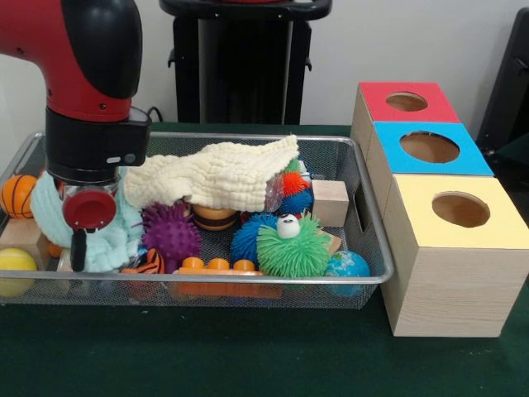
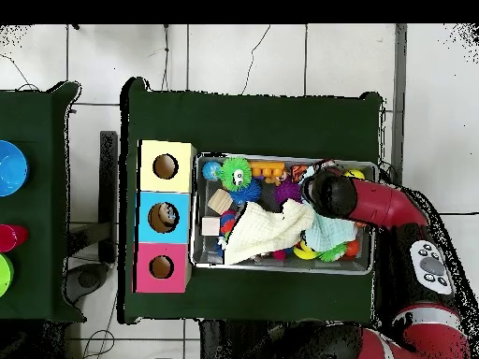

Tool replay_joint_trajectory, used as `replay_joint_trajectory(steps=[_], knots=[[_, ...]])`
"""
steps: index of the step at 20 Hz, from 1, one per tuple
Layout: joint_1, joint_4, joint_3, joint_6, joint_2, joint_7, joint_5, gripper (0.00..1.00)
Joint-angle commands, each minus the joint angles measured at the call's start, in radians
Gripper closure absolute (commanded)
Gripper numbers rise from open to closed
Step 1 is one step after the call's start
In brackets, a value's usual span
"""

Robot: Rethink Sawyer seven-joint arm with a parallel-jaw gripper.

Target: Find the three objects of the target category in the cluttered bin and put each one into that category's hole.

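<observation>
The bin (image 1: 364,279) of silver wire mesh sits on the green table, full of toys. The hole (image 1: 429,147) is the round cut-out in the blue top of the middle wooden box; it also shows in the overhead view (image 2: 162,217). My gripper (image 1: 79,248) reaches down into the bin's left end, against a mint cloth (image 1: 116,236). Its tip shows below the wrist, in front of the cloth. In the overhead view the arm's head (image 2: 329,194) covers it. A cream cloth (image 1: 219,174) lies over the bin's middle and hides some toys.
In the bin are a purple spiky ball (image 1: 169,231), a blue spiky ball (image 1: 246,237), a green spiky ball with an eye (image 1: 293,248), a globe ball (image 1: 347,269), a wooden cube (image 1: 331,203), a basketball (image 1: 18,194) and a yellow ball (image 1: 15,266). Red-topped (image 1: 405,101) and yellow-topped (image 1: 460,209) boxes flank the blue one.
</observation>
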Motion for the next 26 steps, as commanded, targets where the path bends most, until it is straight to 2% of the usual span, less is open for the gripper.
replay_joint_trajectory(steps=[1, 6, 8, 12, 15, 26], knots=[[0.041, 0.010, 0.051, -0.048, -0.001, -0.060, -0.054, 1.00], [0.061, 0.031, 0.028, -0.042, -0.024, -0.040, -0.047, 1.00], [0.069, 0.062, 0.019, -0.022, -0.064, -0.039, -0.040, 1.00], [0.084, 0.144, 0.011, 0.079, -0.171, -0.037, 0.003, 1.00], [0.095, 0.179, 0.009, 0.134, -0.215, -0.024, 0.032, 1.00], [0.113, 0.237, 0.030, 0.152, -0.229, 0.023, 0.103, 1.00]])
